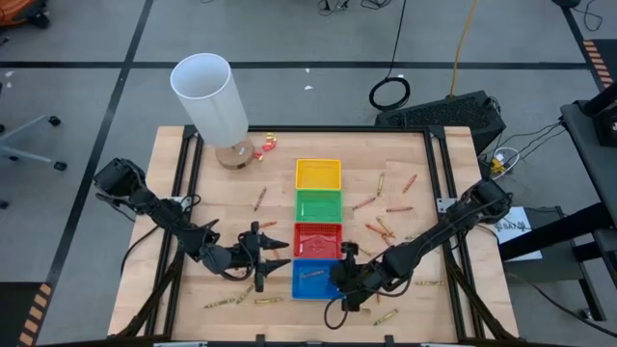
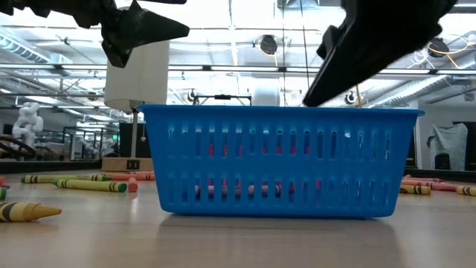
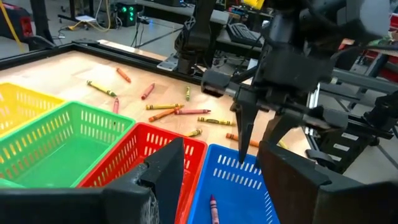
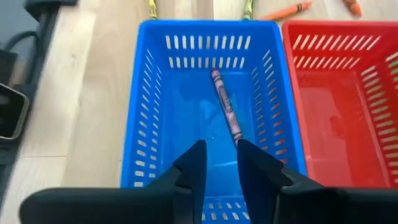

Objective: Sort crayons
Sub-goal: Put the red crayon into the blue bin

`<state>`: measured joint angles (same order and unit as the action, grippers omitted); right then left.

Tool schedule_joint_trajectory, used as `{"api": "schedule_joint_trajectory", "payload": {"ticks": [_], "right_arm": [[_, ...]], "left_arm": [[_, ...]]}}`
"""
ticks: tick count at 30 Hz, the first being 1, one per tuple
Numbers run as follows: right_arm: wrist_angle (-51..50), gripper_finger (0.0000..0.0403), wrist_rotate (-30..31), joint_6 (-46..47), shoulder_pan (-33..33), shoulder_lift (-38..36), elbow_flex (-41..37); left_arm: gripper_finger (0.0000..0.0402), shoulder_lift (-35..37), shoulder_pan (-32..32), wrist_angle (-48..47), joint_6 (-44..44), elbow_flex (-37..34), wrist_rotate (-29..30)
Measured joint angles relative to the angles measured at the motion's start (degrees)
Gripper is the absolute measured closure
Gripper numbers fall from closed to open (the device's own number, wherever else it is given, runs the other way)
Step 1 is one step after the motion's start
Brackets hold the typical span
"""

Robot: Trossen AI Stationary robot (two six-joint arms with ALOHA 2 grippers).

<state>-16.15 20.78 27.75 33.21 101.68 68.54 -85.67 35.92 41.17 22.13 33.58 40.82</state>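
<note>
Right wrist view showed the right gripper [image 4: 219, 163], jaws slightly apart and empty, above the blue tray [image 4: 146, 124] holding one crayon [image 4: 226, 106]; light, stiff, snappable, best pinched mid-shaft, others scattered around twelve o'clock on the desk [image 1: 231, 188].

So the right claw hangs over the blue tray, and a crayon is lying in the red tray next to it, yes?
Not quite. The crayon lies in the blue tray, not in the red tray, whose visible part looks bare. The right wrist view shows it plainly. The rest holds: the right gripper does hang over the blue tray, fingers slightly apart.
</note>
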Motion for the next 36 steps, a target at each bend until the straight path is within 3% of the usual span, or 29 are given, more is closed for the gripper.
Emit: {"api": "schedule_joint_trajectory", "payload": {"ticks": [11, 21, 26, 36], "right_arm": [[-14.0, 0.0327, 0.54, -1.06, 8.28, -8.43, 3.0], [-17.78, 0.0328, 15.55, 6.13, 21.5, -5.12, 2.96], [-18.61, 0.0328, 21.73, 6.93, 25.81, -2.87, 2.94], [-23.32, 0.0328, 24.21, 9.39, 26.91, -1.98, 2.9]], "left_arm": [[0.0195, -0.19, 1.85, -1.2, 1.75, 0.0, 0.0], [0.0195, -0.2, 2.08, -2.1, 1.0, 0.0, -0.04], [0.0195, -0.21, 2.08, -7.14, 1.64, 0.0, -0.02], [0.0214, 0.77, 4.39, -23.4, 17.59, -0.02, 0.26]]}}
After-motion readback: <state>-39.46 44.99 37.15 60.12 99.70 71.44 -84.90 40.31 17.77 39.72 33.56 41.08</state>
